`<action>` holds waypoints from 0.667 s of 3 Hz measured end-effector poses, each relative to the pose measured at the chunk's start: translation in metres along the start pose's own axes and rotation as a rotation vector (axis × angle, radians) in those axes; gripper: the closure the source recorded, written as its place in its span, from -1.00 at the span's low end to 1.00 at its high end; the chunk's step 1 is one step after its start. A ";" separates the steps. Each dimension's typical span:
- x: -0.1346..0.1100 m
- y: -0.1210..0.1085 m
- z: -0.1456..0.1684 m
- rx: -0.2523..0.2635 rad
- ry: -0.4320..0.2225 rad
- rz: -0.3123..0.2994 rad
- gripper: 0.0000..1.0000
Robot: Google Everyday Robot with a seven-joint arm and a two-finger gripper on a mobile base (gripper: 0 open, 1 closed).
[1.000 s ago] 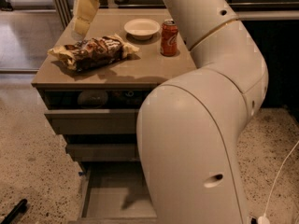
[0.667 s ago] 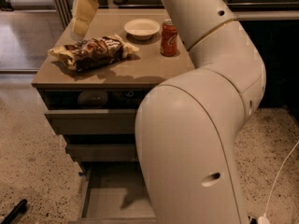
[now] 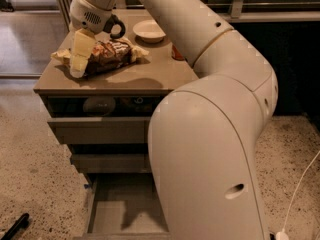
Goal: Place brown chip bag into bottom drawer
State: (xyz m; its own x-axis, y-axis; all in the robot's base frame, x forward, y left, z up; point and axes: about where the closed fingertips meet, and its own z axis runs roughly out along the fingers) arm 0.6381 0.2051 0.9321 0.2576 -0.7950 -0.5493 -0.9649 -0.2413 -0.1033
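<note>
1. The gripper (image 3: 77,68) hangs over the left side of the cabinet (image 3: 130,79) top; how open it is cannot be told.
2. The brown chip bag (image 3: 112,54) lies on the cabinet top, shiny, crinkly, with pale yellow ends.
3. The bottom drawer (image 3: 125,209) sticks out below.

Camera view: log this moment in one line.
brown chip bag: lying on cabinet top | gripper: at bag's image-left end | bottom drawer: pulled open, bag not yet inside | phase: approach to grasp

cabinet top (image 3: 150,76): brown chip bag (image 3: 114,54), bowl (image 3: 149,31), can (image 3: 176,52) | hand (image 3: 78,72): at bag's left end
</note>
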 end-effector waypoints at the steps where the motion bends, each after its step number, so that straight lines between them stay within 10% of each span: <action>1: 0.002 0.004 0.012 -0.021 0.006 0.002 -1.00; 2: 0.002 -0.001 0.018 0.016 0.079 0.012 -1.00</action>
State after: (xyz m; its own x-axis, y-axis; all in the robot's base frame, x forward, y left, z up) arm 0.6384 0.2136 0.9167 0.2482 -0.8394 -0.4836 -0.9686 -0.2228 -0.1104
